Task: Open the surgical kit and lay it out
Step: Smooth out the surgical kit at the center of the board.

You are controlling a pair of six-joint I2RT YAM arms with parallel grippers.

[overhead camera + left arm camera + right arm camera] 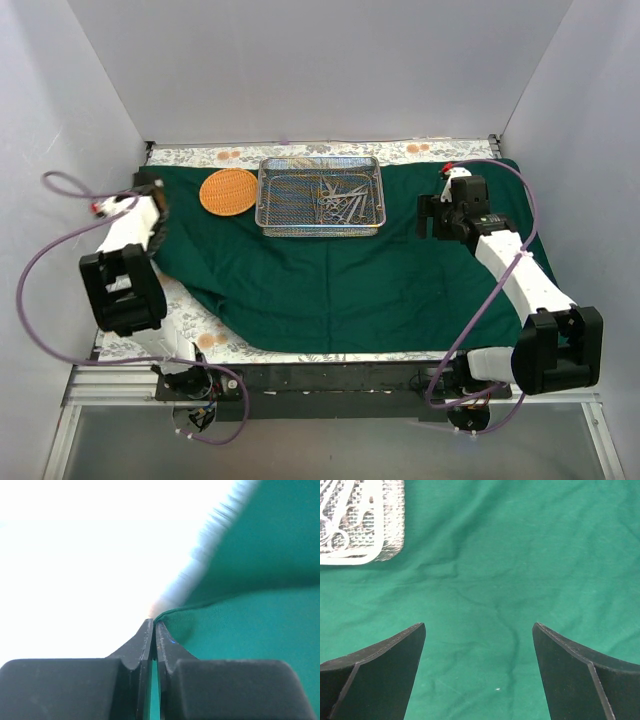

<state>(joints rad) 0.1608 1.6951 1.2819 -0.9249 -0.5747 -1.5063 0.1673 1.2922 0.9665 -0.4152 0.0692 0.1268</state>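
While the left end effector (154,623) pinches the green cloth (250,640) (at its edge), the right end effector (479,627) gapes wide.

A: Where's the dark green cloth wrap (340,270)?
B: Spread open, lightly wrinkled, its left edge pinched in the left hand (154,625).
A: And the wire-mesh tray (285,205)?
B: Flat on the wrap's far part, steel scissors and forceps (342,200) heaped in its right half.

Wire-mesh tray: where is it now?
Top view: the wire-mesh tray sits on the green cloth, far centre of the table, just right of the orange woven basket, instruments inside.
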